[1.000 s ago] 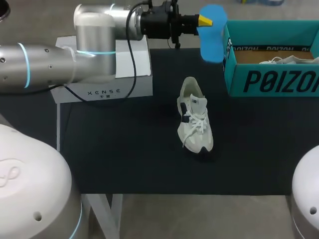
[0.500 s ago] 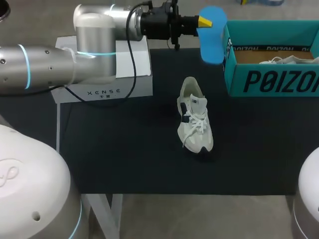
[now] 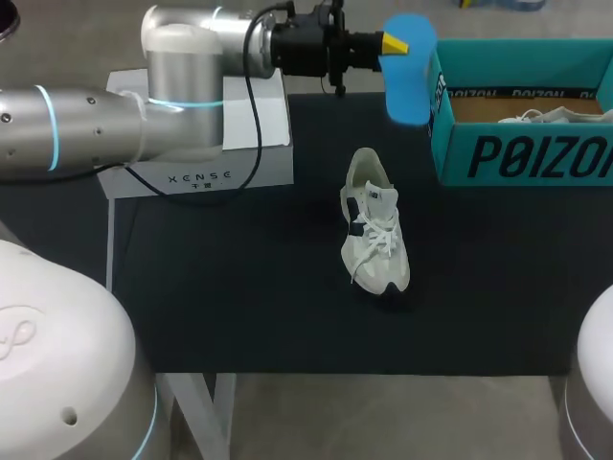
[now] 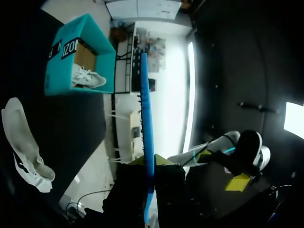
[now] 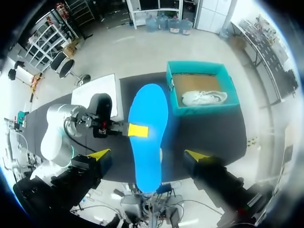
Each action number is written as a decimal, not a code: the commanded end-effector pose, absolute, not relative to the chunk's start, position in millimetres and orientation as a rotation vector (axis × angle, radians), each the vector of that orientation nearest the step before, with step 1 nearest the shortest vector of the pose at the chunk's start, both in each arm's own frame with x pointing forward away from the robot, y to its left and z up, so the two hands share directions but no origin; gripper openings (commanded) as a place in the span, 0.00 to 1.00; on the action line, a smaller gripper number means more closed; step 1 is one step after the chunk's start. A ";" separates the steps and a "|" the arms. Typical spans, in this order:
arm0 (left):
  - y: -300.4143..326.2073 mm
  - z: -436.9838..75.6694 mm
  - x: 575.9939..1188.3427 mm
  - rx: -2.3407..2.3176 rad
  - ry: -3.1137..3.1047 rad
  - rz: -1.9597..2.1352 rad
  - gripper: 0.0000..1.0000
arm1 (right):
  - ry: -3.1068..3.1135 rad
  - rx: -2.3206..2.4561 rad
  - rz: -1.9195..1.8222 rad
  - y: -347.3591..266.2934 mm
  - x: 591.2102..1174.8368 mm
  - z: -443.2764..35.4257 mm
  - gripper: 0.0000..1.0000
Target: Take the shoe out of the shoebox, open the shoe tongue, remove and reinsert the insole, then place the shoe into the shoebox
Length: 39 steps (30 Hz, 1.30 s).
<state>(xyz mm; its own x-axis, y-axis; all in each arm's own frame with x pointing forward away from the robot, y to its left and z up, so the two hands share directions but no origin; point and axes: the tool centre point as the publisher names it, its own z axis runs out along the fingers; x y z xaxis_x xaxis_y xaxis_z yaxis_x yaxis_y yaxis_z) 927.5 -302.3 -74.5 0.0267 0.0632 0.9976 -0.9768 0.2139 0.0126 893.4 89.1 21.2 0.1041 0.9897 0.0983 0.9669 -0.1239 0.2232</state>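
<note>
My right arm (image 3: 596, 383), just a white bulge at the near right corner, has drawn slightly further right since a second ago, so less shows; most of that shift seems to have come early.

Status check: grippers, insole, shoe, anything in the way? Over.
Left gripper shut on blue insole, held in the air beside shoebox. Right gripper open, high above the table. Shoe on its sole mid-table, nothing blocking it.
</note>
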 end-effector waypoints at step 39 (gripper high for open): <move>-281.1 -67.5 950.2 0.171 -2.393 2.098 0.00 | 2.139 2.328 1.454 70.3 888.3 12.5 1.00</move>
